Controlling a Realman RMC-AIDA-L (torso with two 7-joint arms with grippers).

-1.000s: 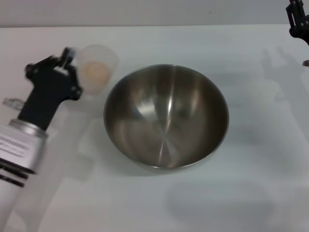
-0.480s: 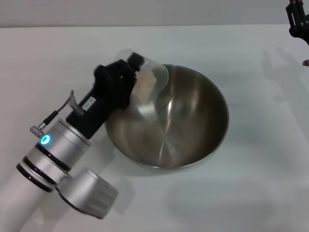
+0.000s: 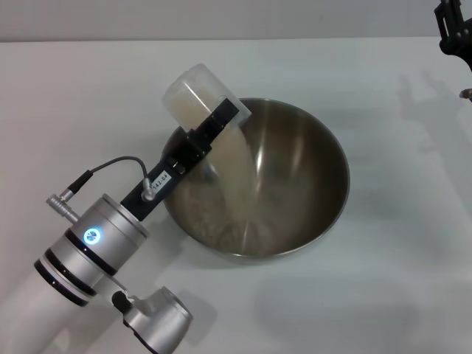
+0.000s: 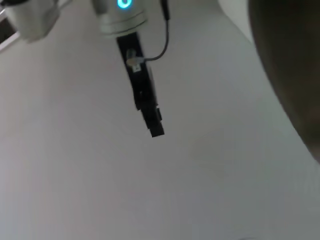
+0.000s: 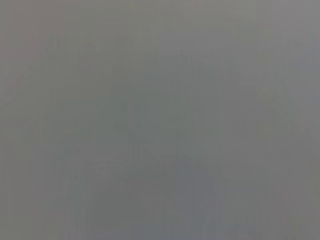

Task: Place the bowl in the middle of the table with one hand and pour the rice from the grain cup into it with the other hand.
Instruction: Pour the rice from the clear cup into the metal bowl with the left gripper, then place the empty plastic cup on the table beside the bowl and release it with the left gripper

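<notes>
The steel bowl (image 3: 313,173) stands in the middle of the white table (image 3: 383,287). My left gripper (image 3: 220,119) is shut on the clear grain cup (image 3: 193,90) and holds it tipped steeply over the bowl's left rim. Rice (image 3: 240,166) streams from the cup down into the bowl, and a loose layer of grains lies on the bowl's lower left inside. My right gripper (image 3: 453,31) stays at the far right edge of the table, away from the bowl.
The left arm's silver wrist (image 3: 92,247) reaches in from the lower left, with a cable looping beside it. In the left wrist view a black finger (image 4: 145,102) hangs over bare table beside a dark curved edge. The right wrist view shows only grey.
My left arm swung the grain cup from the table left of the bowl to over the rim and tipped it further. Rice now pours into the bowl. The right arm has not moved.
</notes>
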